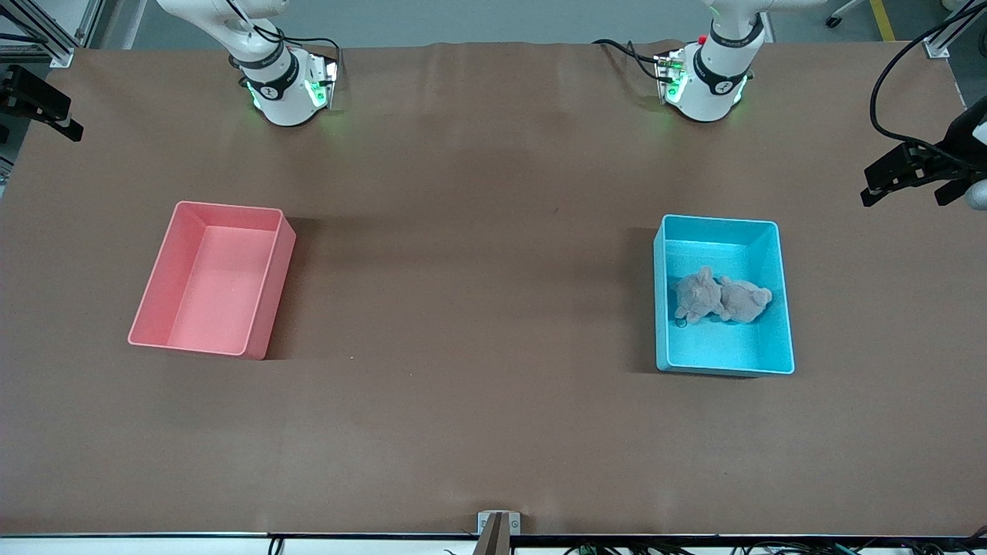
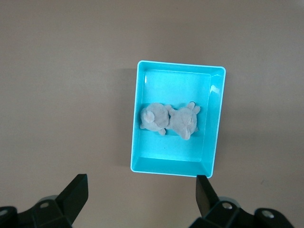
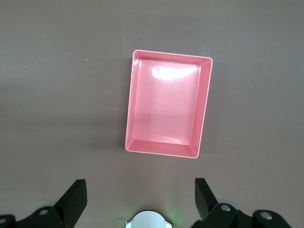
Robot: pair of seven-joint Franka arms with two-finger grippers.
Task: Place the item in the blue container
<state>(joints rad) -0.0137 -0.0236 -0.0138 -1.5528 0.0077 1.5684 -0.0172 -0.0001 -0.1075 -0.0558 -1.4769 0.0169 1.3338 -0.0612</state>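
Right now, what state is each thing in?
blue container: upright, open-top, holding the plush toy.
plush toy: lying in the blue container, free of any grip.
pink bin: upright, nothing inside.
left pincer: open, high over the blue container.
right pincer: open, high over the pink bin.

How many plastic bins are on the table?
2. The blue container sits toward the left arm's end, holding a grey plush toy; the pink bin sits toward the right arm's end.
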